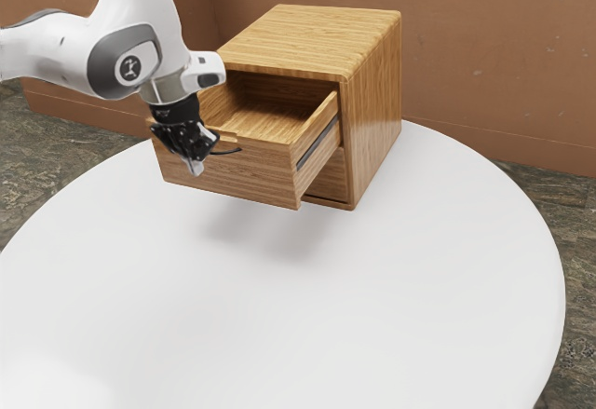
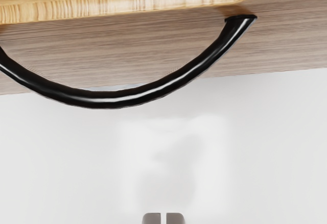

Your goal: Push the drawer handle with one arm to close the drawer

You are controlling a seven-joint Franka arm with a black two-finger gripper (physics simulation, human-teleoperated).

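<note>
At upper left, the black two-finger gripper (image 1: 193, 165) is seen closed, near the curved black handle (image 2: 107, 100). The brown wooden drawer (image 1: 251, 174) is open.

On the drawer (image 1: 256, 176), the handle (image 1: 227, 153) is partly hidden behind the fingers (image 1: 195, 166) and cropped by the wrist view's edge.

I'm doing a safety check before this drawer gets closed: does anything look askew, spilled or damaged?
Nothing stands out. The drawer juts from its cabinet, which fits a drawer waiting to be closed. Its black handle shows no visible break, and I see no spill on the white table.
</note>
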